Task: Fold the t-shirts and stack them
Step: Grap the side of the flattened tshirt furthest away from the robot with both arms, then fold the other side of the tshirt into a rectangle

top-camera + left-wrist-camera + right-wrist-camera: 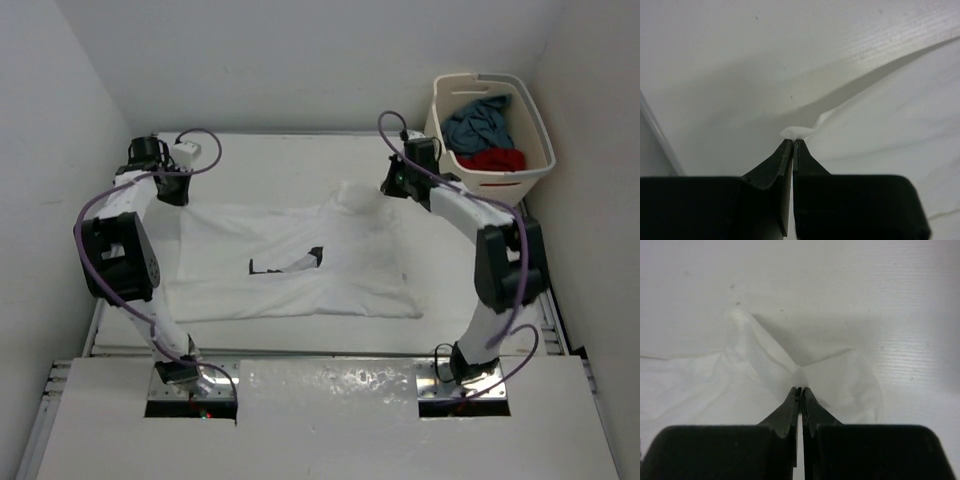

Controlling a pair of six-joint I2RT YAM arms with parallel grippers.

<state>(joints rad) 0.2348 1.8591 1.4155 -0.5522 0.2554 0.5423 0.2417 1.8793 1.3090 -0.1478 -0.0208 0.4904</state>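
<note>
though apart from white t-shirt, basket

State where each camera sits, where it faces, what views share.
Top external: above and behind left arm and right arm, looking down at table, white t-shirt, basket; both arms show.
Left wrist: on the left arm, facing along shut jaws pinching a shirt edge.
Right wrist: likewise on the right arm, shut jaws pinching bunched cloth.
Shared: every view shows the white t-shirt.
</note>
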